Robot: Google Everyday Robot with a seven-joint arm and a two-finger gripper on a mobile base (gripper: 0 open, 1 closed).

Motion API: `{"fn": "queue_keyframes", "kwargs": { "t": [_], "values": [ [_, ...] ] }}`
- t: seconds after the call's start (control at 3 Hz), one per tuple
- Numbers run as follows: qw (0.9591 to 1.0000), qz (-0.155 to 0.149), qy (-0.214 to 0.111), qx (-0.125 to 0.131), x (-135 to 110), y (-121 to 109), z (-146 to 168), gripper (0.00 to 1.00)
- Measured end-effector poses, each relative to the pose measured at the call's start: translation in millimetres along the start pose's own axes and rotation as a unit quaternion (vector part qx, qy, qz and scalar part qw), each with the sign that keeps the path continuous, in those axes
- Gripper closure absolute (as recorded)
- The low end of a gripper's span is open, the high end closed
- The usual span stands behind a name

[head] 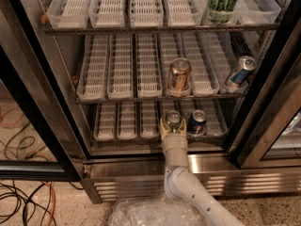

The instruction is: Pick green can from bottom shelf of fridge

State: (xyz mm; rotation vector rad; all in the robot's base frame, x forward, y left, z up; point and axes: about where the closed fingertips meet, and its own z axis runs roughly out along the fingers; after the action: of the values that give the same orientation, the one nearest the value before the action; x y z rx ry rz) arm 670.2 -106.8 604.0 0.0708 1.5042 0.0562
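The fridge (263,102) stands open with its black-framed glass doors swung aside. On the bottom shelf (127,136), the green can (173,118) stands upright in a white lane tray, its silver top showing. My gripper (172,125) reaches in from below at the shelf's front, with a finger on each side of the can, closing on it. The can rests on the shelf. A blue can (197,122) stands just to its right, apart from my gripper.
A bronze can (179,75) and a tilted blue-and-silver can (239,73) sit on the middle rack. A tall green-and-white can (223,3) stands on the upper rack. Cables (28,197) lie on the floor at left. Crumpled plastic (150,213) lies below the louvred base (136,185).
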Motion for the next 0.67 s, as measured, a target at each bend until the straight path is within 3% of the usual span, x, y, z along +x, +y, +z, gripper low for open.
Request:
{"fn": "queue_keyframes", "kwargs": {
  "t": [0.33, 0.67],
  "values": [
    [1.0000, 0.000, 0.000, 0.000, 0.0, 0.0, 0.0, 0.97],
    [1.0000, 0.000, 0.000, 0.000, 0.0, 0.0, 0.0, 1.00]
  ]
}}
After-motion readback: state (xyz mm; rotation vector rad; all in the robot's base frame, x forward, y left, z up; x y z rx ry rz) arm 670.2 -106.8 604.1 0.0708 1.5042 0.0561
